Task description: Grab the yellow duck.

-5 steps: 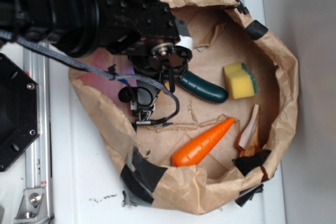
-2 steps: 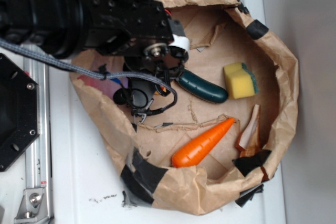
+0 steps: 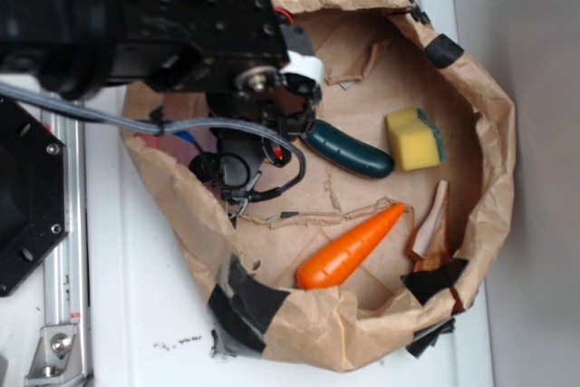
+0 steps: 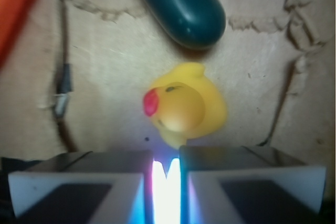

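Duck: the yellow duck [image 4: 185,106] sits upright on the brown paper floor in the wrist view, red beak to the left, right in the middle of the picture. In the exterior view the arm covers most of it.
Gripper: the gripper [image 4: 166,174] is just below the duck in the wrist view, its two pale fingers [image 4: 79,179] drawn in until only a thin bright slit shows between them. Nothing is between them, and the duck lies clear of the tips, not gripped.
Cucumber: the dark green cucumber [image 4: 181,3] lies just above the duck in the wrist view, its rounded end near the duck's back; whether they touch, I cannot tell. From outside, the cucumber [image 3: 349,151] pokes out to the right from under the arm.
Arm: the black robot arm [image 3: 163,29] reaches in from the upper left, with its cable looping down over the bag's left side.
Bag: the brown paper bag [image 3: 494,115], rolled down and patched with black tape, holds everything.
Sponge: the yellow sponge [image 3: 415,140] with a green edge sits to the right of the cucumber, apart from it.
Carrot: the orange carrot [image 3: 349,248] lies slanted near the lower middle, well apart from the arm.
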